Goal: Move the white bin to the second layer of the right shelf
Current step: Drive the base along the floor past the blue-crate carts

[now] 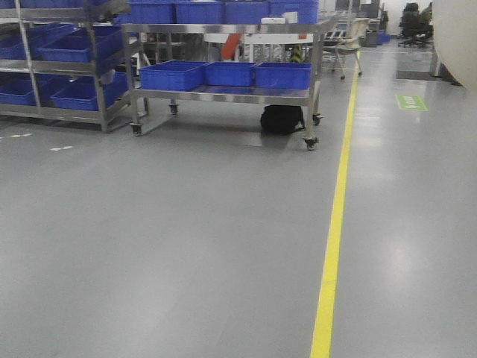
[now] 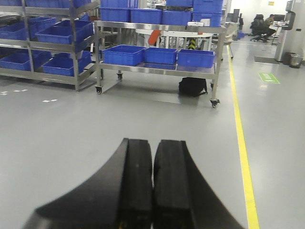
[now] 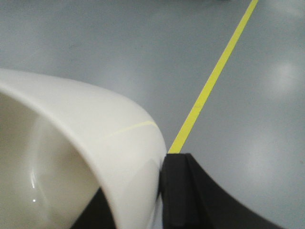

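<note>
Right wrist-mounted view shows the right gripper (image 3: 136, 200) clamped on the white bin (image 3: 95, 124) — one black finger (image 3: 178, 191) presses the outside of the cream wall, the other shows as a dark edge inside the mouth, so the rim sits between the jaws. Beyond the outer finger, below the held bin, a yellow floor line (image 3: 209, 81) runs across grey floor. The left gripper (image 2: 152, 186) holds nothing; its two black pads meet with only a thin seam between them. Well ahead of those closed jaws stands a wheeled steel cart (image 2: 157, 70) carrying blue crates (image 2: 159, 55), a black bag (image 2: 192, 86) beneath it — the bin is well apart from it.
</note>
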Robot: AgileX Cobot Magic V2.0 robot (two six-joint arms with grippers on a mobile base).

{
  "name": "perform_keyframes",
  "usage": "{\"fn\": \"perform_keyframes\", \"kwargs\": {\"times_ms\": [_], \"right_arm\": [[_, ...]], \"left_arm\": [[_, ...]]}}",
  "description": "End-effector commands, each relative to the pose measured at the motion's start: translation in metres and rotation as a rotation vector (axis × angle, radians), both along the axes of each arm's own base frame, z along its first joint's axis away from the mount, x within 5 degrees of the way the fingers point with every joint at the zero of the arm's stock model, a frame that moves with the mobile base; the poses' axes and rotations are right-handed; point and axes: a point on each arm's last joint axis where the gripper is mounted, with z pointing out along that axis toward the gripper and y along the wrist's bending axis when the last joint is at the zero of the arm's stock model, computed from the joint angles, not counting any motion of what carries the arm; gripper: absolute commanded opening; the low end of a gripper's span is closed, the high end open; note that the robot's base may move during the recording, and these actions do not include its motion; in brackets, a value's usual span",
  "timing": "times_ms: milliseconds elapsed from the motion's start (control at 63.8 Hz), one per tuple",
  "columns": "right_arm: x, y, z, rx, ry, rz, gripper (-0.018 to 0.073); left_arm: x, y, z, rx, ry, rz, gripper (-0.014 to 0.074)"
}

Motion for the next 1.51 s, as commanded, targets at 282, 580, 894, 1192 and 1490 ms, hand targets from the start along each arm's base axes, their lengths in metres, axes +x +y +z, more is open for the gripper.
{"fn": "perform_keyframes", "kwargs": {"times_ms": [282, 580, 894, 1192, 1490], "right_arm": [[0.0018, -0.0008, 0.0172, 0.021, -0.119, -0.011, 0.0056], [0.0018, -0.0008, 0.0172, 0.021, -0.119, -0.011, 0.0056], [0.0018, -0.0008, 0.0172, 0.021, -0.119, -0.011, 0.0056], [0.0018, -0.0008, 0.0172, 0.021, -0.119, -0.011, 0.0056], [0.0018, -0.0008, 0.0172, 0.021, -0.119, -0.011, 0.0056]], "left_arm": [[0.0011, 0.0002, -0.0046, -0.014, -0.050, 0.000, 0.0085], [0.0011, 0.0002, -0.0046, -0.014, -0.050, 0.000, 0.0085], [0.0011, 0.0002, -0.0046, -0.014, -0.050, 0.000, 0.0085], [0.0011, 0.0002, -0.0046, -0.014, -0.050, 0.000, 0.0085], [0.0011, 0.0002, -0.0046, -0.014, -0.050, 0.000, 0.0085]]}}
